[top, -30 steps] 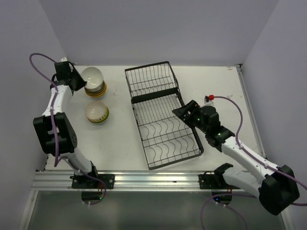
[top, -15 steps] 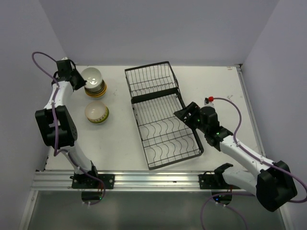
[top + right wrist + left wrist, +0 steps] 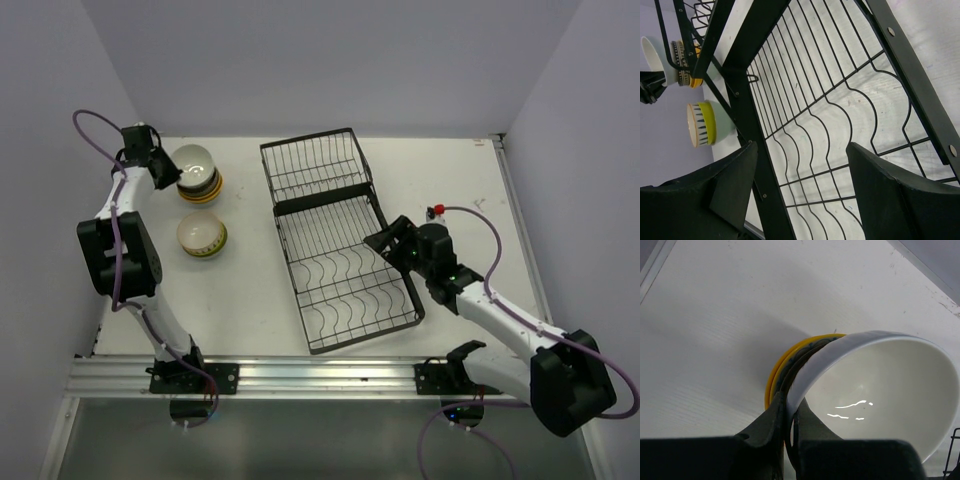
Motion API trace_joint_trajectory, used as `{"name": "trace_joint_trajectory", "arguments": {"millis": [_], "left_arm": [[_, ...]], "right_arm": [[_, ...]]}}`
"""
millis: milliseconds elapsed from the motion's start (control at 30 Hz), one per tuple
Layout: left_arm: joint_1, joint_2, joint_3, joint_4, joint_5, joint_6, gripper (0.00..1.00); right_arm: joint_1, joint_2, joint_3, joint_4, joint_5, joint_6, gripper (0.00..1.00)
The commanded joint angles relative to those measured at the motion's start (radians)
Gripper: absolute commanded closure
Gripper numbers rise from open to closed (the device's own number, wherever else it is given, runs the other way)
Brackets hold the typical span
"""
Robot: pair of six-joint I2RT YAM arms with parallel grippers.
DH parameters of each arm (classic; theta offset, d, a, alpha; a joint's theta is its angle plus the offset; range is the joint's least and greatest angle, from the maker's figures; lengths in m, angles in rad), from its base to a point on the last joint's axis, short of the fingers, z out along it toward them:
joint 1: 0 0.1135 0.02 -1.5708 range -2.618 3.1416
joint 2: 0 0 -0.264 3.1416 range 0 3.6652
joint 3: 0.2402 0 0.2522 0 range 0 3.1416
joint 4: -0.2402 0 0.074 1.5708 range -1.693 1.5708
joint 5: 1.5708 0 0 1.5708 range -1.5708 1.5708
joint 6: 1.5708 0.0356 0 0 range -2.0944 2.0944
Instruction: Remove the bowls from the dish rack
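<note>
At the far left of the table, my left gripper (image 3: 166, 172) (image 3: 790, 410) is shut on the rim of a white bowl (image 3: 194, 159) (image 3: 880, 385). The bowl is tilted over a stack of bowls (image 3: 203, 188) with an orange rim (image 3: 774, 382) showing beneath it. A white bowl with black stripes (image 3: 201, 236) (image 3: 702, 123), stacked on a yellow-green one, stands in front of that stack. The black wire dish rack (image 3: 335, 240) (image 3: 815, 115) lies mid-table, with only bare wire showing inside. My right gripper (image 3: 385, 240) (image 3: 801, 147) hangs open over the rack's right side with nothing between its fingers.
The side wall runs close behind the left gripper and the stack. The right arm's cable with a red fitting (image 3: 440, 206) lies right of the rack. The table's back edge is just beyond the rack's small section.
The left gripper has lowered the white bowl a little toward the stack and turned slightly. The right gripper has drifted slightly along the rack's right edge, still open.
</note>
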Motion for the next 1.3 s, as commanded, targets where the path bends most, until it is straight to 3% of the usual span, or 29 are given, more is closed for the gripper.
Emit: {"name": "trace_joint_trajectory", "arguments": {"millis": [0,33,200,567,933,1100,1267], "left_arm": [[0.009,-0.012,0.029,0.033,0.021,-0.011,0.96],[0.009,-0.011,0.029,0.033,0.02,-0.01,0.85],[0.009,-0.015,0.032,0.028,0.021,-0.007,0.62],[0.01,-0.103,0.081,-0.013,-0.043,0.022,0.52],[0.01,-0.184,-0.007,0.002,-0.072,0.033,0.49],[0.01,-0.383,-0.09,0.041,-0.057,0.044,0.34],[0.007,-0.696,-0.345,0.209,0.071,0.035,0.25]], "right_arm": [[-0.007,0.01,-0.014,0.047,-0.016,-0.015,0.23],[-0.007,0.015,-0.017,0.049,-0.018,-0.015,0.23],[-0.01,0.03,-0.029,0.058,-0.021,-0.011,0.23],[-0.017,0.024,-0.042,0.047,-0.03,-0.009,0.23],[-0.02,-0.03,-0.034,-0.002,-0.025,-0.026,0.23],[-0.022,-0.074,0.011,-0.088,-0.024,-0.075,0.22],[-0.023,-0.108,0.107,-0.218,0.002,-0.219,0.18]]}}
